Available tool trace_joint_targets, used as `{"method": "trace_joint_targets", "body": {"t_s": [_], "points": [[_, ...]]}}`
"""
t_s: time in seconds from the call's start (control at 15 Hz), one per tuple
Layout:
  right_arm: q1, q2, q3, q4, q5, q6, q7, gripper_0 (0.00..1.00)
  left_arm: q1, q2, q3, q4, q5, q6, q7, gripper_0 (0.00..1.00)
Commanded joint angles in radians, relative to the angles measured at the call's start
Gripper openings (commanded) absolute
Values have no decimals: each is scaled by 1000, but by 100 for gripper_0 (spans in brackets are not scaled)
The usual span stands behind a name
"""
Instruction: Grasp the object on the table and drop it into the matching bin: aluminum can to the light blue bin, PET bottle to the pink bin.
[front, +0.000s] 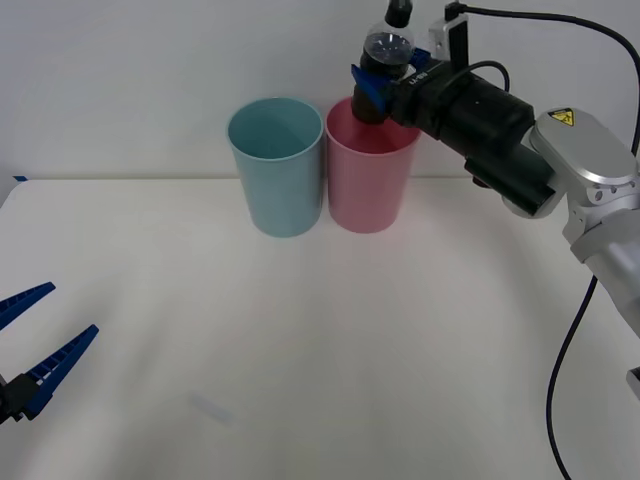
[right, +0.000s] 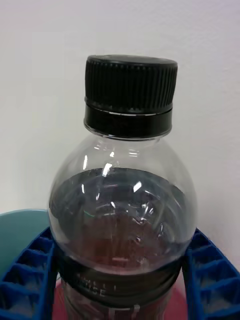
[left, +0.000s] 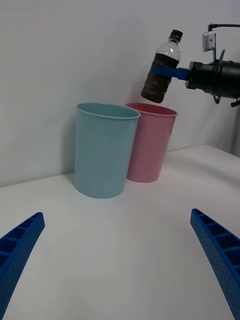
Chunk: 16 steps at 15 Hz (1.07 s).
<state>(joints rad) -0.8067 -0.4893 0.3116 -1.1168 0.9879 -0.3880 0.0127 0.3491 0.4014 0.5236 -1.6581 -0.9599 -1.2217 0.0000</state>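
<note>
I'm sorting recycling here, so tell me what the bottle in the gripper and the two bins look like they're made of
The PET bottle, held by the right gripper above the pink bin, looks like clear glossy plastic: you see through its shoulder, with sharp glints; its ribbed black cap looks like plastic too. The pink bin and the light blue bin look like smooth opaque plastic with a soft sheen, thin plain rims. The left gripper waits open low over the table.

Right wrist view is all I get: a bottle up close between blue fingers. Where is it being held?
Observer: The right gripper holds the PET bottle in the air above the pink bin, tilted.
Operator: Is there another bin?
Observer: Yes, a light blue bin stands right beside the pink one on the table.
Operator: And the other arm?
Observer: The left gripper waits low at the table's near left, fingers open.
</note>
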Motion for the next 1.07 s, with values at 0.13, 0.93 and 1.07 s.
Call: {"method": "trace_joint_targets", "body": {"t_s": [0.13,0.93,1.07], "points": [[1,-2,-6,-15,1,0,0,100,0,0,0,0,0,0,0,100],[202,-78,-3,-307,-86,-20,1,100,0,0,0,0,0,0,0,100],[268,-124,-3,-380,-124,-28,12,100,0,0,0,0,0,0,0,100]]}}
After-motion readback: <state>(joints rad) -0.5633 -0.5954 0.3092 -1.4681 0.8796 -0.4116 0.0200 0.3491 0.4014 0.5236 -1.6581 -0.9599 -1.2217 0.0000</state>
